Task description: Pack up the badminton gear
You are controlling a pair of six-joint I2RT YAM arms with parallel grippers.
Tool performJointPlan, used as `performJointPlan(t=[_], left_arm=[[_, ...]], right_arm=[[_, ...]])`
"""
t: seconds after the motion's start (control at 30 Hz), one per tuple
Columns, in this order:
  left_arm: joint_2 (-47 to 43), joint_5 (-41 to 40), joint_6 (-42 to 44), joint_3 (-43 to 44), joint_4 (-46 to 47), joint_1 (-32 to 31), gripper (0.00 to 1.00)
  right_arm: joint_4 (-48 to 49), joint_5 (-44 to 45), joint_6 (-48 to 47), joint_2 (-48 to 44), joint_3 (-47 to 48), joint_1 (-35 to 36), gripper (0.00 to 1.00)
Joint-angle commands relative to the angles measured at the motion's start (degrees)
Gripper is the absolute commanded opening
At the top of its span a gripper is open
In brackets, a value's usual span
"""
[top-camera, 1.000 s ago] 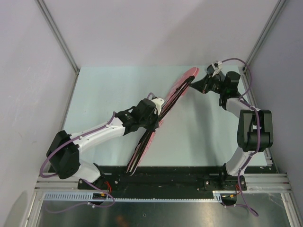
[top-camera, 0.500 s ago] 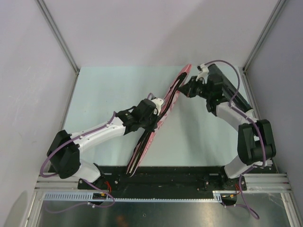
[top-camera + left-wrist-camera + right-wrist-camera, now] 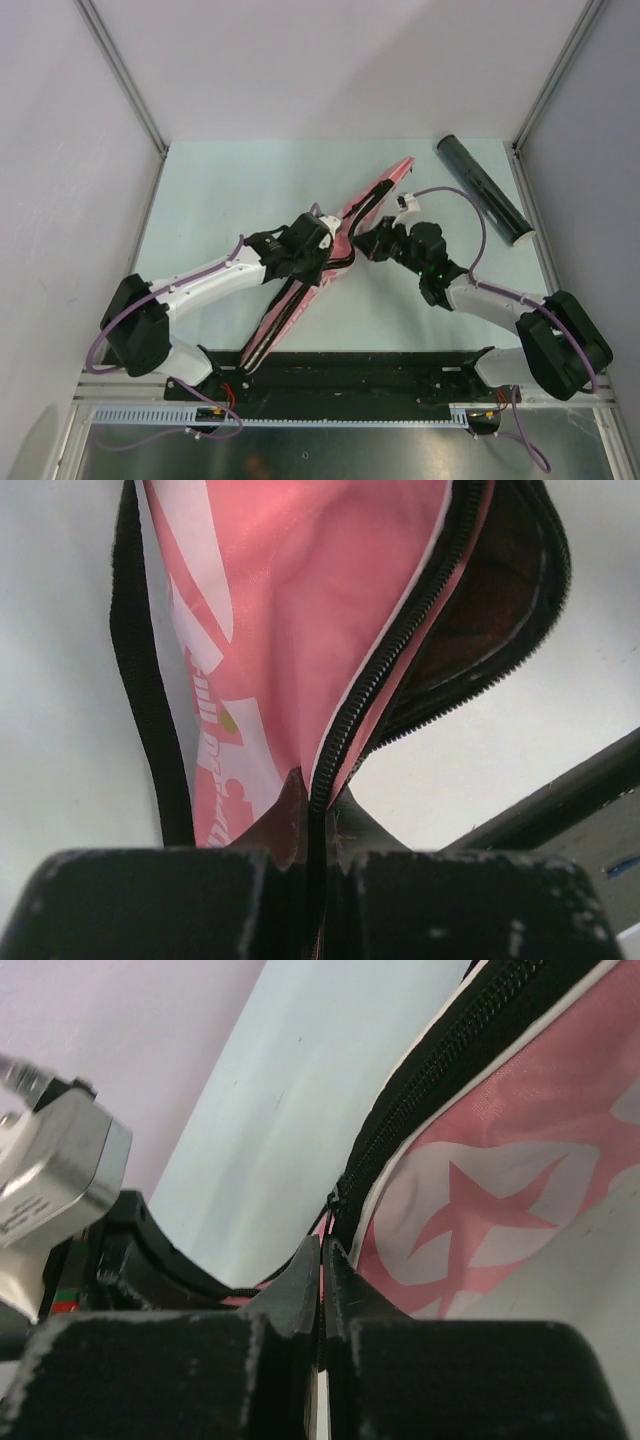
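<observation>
On table, left claw [image 3: 318, 830] on pink cover [image 3: 300, 610]

No word reads whole, only one sign and scraps of lettering.

On the long pink fabric racket cover [image 3: 520, 1160] with black zip edging, the right wrist view shows a pink five-pointed star [image 3: 470, 1210] set in a white round field — an emblem, not text. In the left wrist view the cover carries broad white strokes [image 3: 200, 570] of large letters, cut off by folds and the picture's edge, and below them a line of small white script [image 3: 216, 770] running along its length — too blurred to spell out. A silvery metal block [image 3: 55, 1175] at the left of the right wrist view bears faint dark print, illegible.
</observation>
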Motion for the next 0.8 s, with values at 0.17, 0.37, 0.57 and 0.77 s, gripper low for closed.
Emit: performJointPlan(t=[0.17,0.37,0.57,0.77], left_arm=[[-1.90,-0.21,-3.59,2.89,12.36,1.58,0.00],[-4.09,2.17,-2.10,0.69,12.36,1.58,0.00],[-4.53,3.65,-1.48,-0.45,12.36,1.58,0.01],[-4.45,4.28,-0.87,-0.72,12.36,1.49,0.00]], right_arm=[[1.68,-10.36,2.54,-5.69,-2.86,-1.83,0.00],[-9.61,-16.27,-0.19,-7.18,3.19,-7.57,0.37],[-21.85,0.16,6.31,-11.23,5.75,-10.73,0.74],[-26.44,-0.16,8.86,-4.57,13.30,-15.83,0.77]])
